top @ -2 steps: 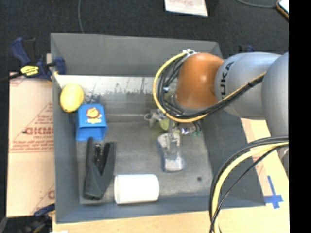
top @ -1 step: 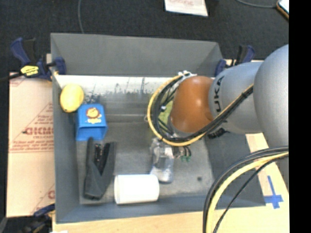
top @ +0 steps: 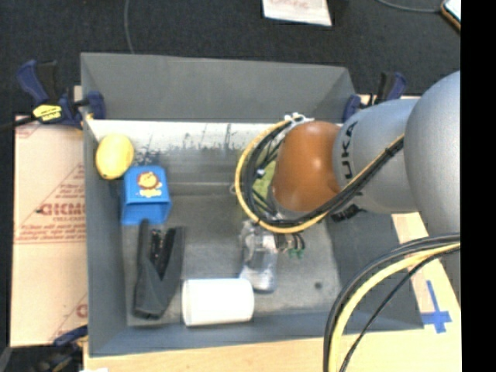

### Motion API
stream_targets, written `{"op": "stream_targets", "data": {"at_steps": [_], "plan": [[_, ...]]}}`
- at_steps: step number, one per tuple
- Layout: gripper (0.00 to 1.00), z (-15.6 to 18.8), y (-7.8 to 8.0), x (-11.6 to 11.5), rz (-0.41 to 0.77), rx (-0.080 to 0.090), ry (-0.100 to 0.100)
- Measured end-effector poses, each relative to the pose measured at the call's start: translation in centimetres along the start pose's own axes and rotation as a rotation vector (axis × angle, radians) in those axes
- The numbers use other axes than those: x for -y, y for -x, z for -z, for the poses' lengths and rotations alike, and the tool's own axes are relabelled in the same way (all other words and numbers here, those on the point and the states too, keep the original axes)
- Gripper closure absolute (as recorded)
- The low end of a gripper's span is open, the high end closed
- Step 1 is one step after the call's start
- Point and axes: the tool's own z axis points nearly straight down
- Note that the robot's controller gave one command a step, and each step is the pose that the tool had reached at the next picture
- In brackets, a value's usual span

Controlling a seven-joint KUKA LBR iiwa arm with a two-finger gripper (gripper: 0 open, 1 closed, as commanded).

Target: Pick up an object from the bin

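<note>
My gripper (top: 260,260) hangs low over the bin floor, right of the middle and toward the front. A white cylinder (top: 218,301) lies on its side just to the gripper's left, at the front wall, close to it but apart as far as I can see. A small green thing (top: 263,183) peeks out from under the arm's orange cover, behind the gripper.
A black stapler (top: 156,268) lies along the left side. Behind it stands a blue box with a yellow picture (top: 145,194), and a yellow lemon-like ball (top: 114,156) sits in the back left corner. The arm and its looped cables cover the bin's right part.
</note>
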Motion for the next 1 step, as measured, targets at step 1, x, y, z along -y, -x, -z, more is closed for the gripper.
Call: {"op": "stream_targets", "data": {"at_steps": [1], "plan": [[1.00,2.53,-0.32,0.02,-0.001,-0.011,-0.001]]}}
